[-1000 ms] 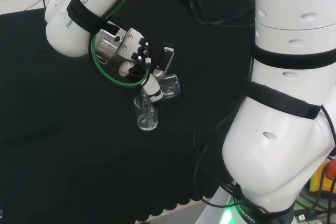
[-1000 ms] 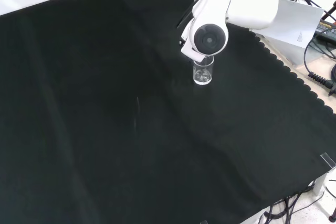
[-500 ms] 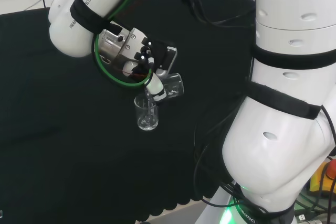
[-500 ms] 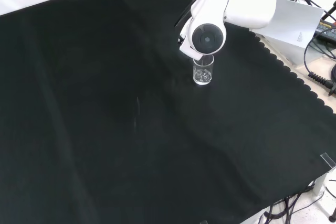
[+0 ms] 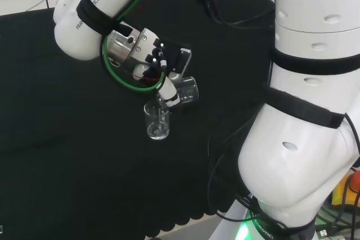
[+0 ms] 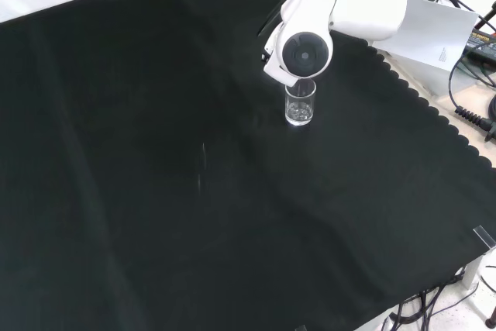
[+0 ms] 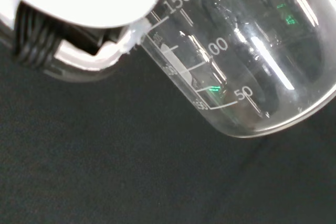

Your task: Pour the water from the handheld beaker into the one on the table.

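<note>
Beaker held tilted in the hand, fingers curled round it, spout directly above the table beaker standing just below. Risk: sideways drift of the hand may send water onto the cloth.

Two clear beakers: one in the hand; one on the cloth

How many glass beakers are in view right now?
2. One beaker is tilted in the hand, above the other. The second beaker stands upright on the black cloth. Clear ware elsewhere could be hidden.
</note>
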Robot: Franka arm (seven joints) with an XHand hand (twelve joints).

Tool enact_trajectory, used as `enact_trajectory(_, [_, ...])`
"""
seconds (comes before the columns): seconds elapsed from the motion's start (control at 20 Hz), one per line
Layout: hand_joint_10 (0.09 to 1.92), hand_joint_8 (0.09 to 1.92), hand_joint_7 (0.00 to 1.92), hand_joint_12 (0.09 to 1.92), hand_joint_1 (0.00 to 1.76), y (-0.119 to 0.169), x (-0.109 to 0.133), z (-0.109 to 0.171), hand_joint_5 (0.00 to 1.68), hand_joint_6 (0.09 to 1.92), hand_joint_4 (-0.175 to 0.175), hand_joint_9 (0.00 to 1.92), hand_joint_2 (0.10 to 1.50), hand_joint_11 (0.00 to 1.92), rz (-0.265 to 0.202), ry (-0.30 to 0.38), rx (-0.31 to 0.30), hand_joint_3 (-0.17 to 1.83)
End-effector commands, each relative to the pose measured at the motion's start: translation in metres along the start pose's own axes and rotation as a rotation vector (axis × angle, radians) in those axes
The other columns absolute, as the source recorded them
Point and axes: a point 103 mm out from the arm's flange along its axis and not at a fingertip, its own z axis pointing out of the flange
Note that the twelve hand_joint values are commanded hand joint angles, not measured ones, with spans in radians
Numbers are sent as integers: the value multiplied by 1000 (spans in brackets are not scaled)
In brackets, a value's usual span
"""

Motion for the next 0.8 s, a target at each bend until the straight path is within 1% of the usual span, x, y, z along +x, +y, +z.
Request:
enact_trajectory(0.05, [887, 1055, 1232, 1004, 1306, -1, 0, 1, 1174, 1077, -175, 1560, 453, 1311, -1, 12, -10, 1132])
enact_trajectory(0.1, [887, 1056, 1232, 1004, 1306, -1, -1, 1, 1174, 1077, -175, 1559, 453, 1311, -2, 14, -11, 1132])
enact_trajectory(0.15, [887, 1056, 1232, 1004, 1306, -1, 10, -14, 1173, 1078, -175, 1560, 453, 1311, 5, -5, 3, 1132])
enact_trajectory(0.25, [888, 1056, 1231, 1004, 1306, -2, 14, -20, 1173, 1078, -175, 1560, 453, 1311, 3, -4, -4, 1132])
enact_trajectory(0.45, [888, 1057, 1231, 1005, 1306, -4, 4, -7, 1173, 1079, -175, 1560, 454, 1311, -5, 17, -25, 1132])
enact_trajectory(0.5, [888, 1057, 1231, 1005, 1306, -5, 11, -17, 1173, 1079, -175, 1560, 454, 1311, 1, -4, -14, 1132])
enact_trajectory(0.55, [889, 1057, 1231, 1005, 1306, -5, 13, -21, 1173, 1079, -175, 1560, 454, 1311, 4, -13, -7, 1132])
enact_trajectory(0.6, [889, 1058, 1231, 1005, 1306, -5, 14, -22, 1172, 1080, -175, 1560, 454, 1311, 3, -7, -11, 1132])
enact_trajectory(0.7, [889, 1058, 1231, 1005, 1306, -6, 12, -19, 1172, 1080, -175, 1559, 454, 1310, 0, 5, -21, 1132])
enact_trajectory(0.8, [889, 1058, 1230, 1005, 1306, -8, 5, -10, 1172, 1080, -175, 1559, 454, 1310, 0, 18, -30, 1132])
